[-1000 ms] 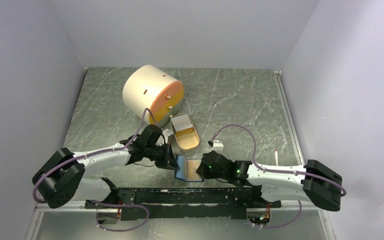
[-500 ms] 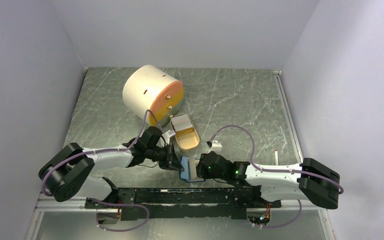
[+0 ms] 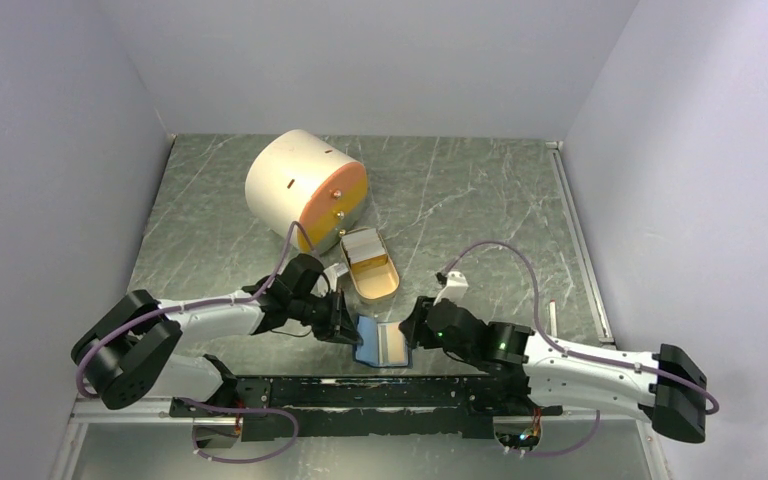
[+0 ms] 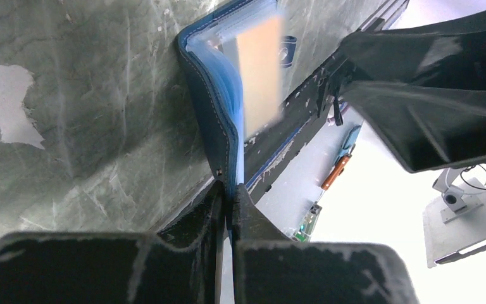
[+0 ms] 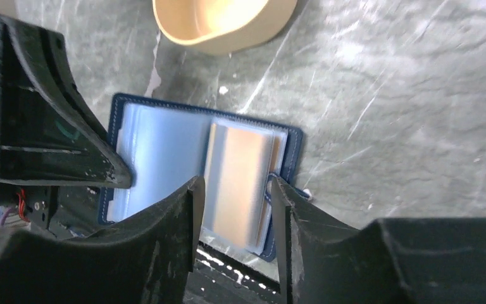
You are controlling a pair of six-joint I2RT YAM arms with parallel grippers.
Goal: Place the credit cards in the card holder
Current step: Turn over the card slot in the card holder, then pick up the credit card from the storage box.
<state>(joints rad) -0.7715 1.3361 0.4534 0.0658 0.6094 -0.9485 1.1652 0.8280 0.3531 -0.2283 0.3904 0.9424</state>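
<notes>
The dark blue card holder (image 3: pixel 380 342) lies open near the table's front edge, with its light blue inside and tan pocket strip (image 5: pixel 240 171) facing up. My left gripper (image 3: pixel 348 328) is shut on the holder's left cover edge (image 4: pixel 231 183). My right gripper (image 3: pixel 415 328) is open and empty. It hovers just over the holder's right half (image 5: pixel 158 152), its jaws either side of the tan strip. The whitish-grey credit cards (image 3: pixel 362 243) are stacked at the far end of the tan oval dish (image 3: pixel 385 285).
A big cream cylinder with an orange face (image 3: pixel 305 185) stands behind the dish. A small white object (image 3: pixel 554 312) lies at the right. The black rail (image 3: pixel 360 392) runs along the front edge just in front of the holder.
My right gripper has risen a little above the holder. The holder, half folded half a second ago, now lies open. My left gripper has held its grip with little movement.
</notes>
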